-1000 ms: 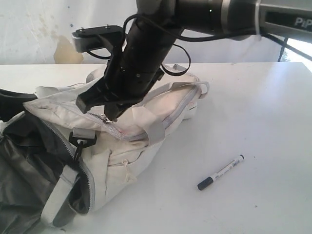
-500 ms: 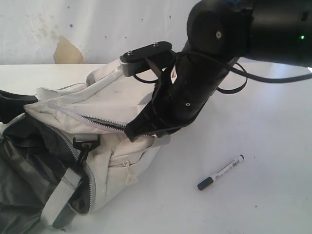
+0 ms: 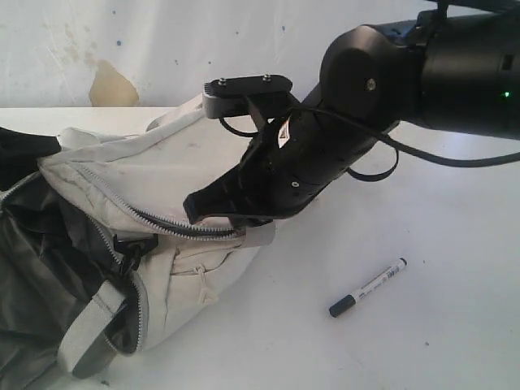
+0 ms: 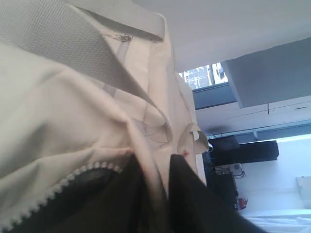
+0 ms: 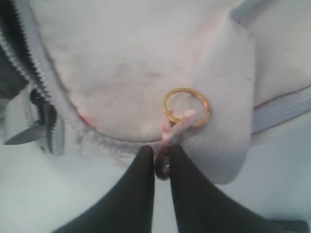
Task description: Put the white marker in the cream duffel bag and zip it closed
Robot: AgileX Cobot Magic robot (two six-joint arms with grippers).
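The white marker [image 3: 367, 288] lies on the white table [image 3: 455, 244], right of the cream duffel bag [image 3: 175, 175] and clear of both grippers. My right gripper [image 3: 223, 221] sits at the right end of the bag's top zipper [image 3: 179, 226], which gapes as a dark slit. In the right wrist view my right gripper [image 5: 160, 155] is shut on the zipper pull [image 5: 164, 165], just below a gold ring [image 5: 187, 107]. My left gripper [image 4: 155, 162] is shut on a fold of the bag's cream fabric [image 4: 73, 116] beside zipper teeth. In the exterior view it shows only as a dark shape [image 3: 20, 154] at the left edge.
The bag's near end hangs open, showing dark grey lining [image 3: 41, 260], a grey webbing strap [image 3: 93, 333] and a black buckle [image 3: 134, 244]. The right arm's black body [image 3: 390, 81] hangs over the bag's far right. A stained white wall [image 3: 106, 81] stands behind the table.
My right gripper has dragged the zipper pull from the bag's middle towards its right end, and the top zipper now gapes. The bag's left end has shifted left. The marker has not moved.
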